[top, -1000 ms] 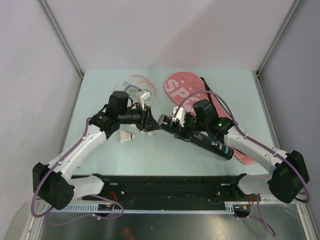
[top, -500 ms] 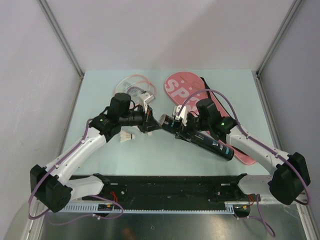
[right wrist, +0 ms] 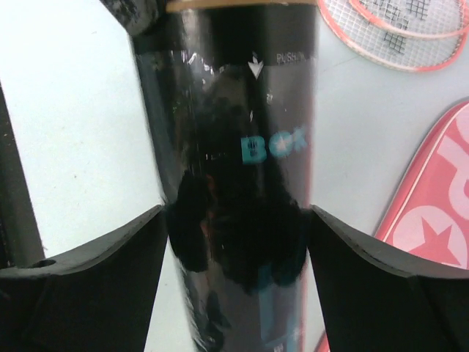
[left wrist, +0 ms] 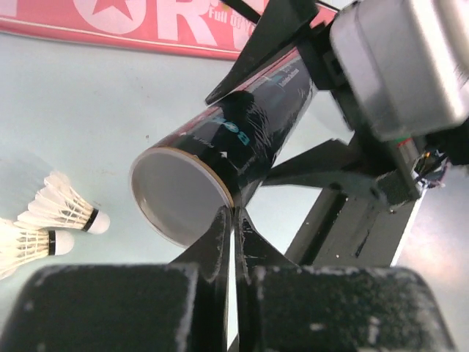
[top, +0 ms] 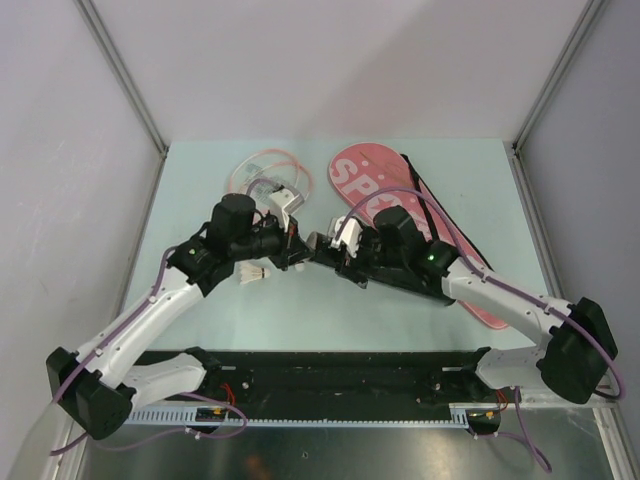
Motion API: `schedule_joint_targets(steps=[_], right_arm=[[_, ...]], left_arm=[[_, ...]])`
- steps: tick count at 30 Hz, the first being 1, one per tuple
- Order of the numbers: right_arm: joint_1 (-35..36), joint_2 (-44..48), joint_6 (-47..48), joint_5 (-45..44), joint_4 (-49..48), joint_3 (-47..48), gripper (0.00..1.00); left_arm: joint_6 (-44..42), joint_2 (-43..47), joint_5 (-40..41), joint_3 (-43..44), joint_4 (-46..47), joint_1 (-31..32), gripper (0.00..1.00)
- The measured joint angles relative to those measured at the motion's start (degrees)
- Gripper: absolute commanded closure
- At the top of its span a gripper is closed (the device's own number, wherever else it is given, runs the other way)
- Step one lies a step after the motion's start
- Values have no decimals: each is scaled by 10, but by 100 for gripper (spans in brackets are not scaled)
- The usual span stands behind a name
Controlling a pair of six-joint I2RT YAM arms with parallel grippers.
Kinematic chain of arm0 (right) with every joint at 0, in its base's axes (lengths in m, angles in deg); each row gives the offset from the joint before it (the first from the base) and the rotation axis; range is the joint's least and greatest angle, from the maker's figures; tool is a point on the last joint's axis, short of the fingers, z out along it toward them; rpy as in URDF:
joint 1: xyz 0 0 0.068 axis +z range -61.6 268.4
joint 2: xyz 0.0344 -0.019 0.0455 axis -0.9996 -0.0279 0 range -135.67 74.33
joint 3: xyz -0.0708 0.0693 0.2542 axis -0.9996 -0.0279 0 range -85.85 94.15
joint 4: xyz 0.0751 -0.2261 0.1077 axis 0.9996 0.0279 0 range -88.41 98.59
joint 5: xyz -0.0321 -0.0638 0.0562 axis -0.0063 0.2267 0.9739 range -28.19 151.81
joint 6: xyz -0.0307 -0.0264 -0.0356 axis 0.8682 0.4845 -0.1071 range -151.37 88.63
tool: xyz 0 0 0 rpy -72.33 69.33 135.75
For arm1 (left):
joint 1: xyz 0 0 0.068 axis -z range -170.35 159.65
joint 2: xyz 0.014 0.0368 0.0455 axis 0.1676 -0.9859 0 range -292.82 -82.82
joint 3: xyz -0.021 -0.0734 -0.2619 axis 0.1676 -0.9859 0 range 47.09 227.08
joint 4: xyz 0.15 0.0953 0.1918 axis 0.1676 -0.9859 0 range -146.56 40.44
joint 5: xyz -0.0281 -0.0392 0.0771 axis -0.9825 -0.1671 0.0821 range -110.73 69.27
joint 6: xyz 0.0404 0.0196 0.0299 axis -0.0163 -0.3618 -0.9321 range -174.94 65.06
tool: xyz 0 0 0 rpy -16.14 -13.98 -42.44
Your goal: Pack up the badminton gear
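My right gripper (top: 342,256) (right wrist: 234,242) has its jaws around the long black tube (top: 415,281) (right wrist: 242,147) and holds it slanted, with its pale round end (left wrist: 179,198) pointing left. My left gripper (top: 297,250) (left wrist: 233,214) is shut, its tips touching that end's rim; I cannot tell whether they pinch it. Two white shuttlecocks (left wrist: 69,210) lie left of the tube, and one shows in the top view (top: 255,273). The pink-white racket (top: 262,165) (right wrist: 396,40) lies at the back. The pink cover (top: 358,175) (left wrist: 146,26) (right wrist: 432,209) lies beside it.
The cover's black strap (top: 428,205) runs along its right side. Grey walls close the table (top: 300,310) at the back and both sides. A black rail (top: 340,375) with the arm bases runs along the near edge.
My right arm has carried the tube slightly leftward. My left gripper has closed at the tube's end.
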Motion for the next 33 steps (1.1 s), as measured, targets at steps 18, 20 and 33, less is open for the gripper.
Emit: schedule_joint_targets(steps=[18,20,33], right_arm=[[38,-25,21,-75,-54,0,80],[42,-22,27,-75,-61,-4,86],[17,14,55,-101,-70,-74,90]], left_arm=[[12,30,14,-5,10,18,100],[13,41,25,-10,10,22,100],[59,163,54,-21,28,3,61]])
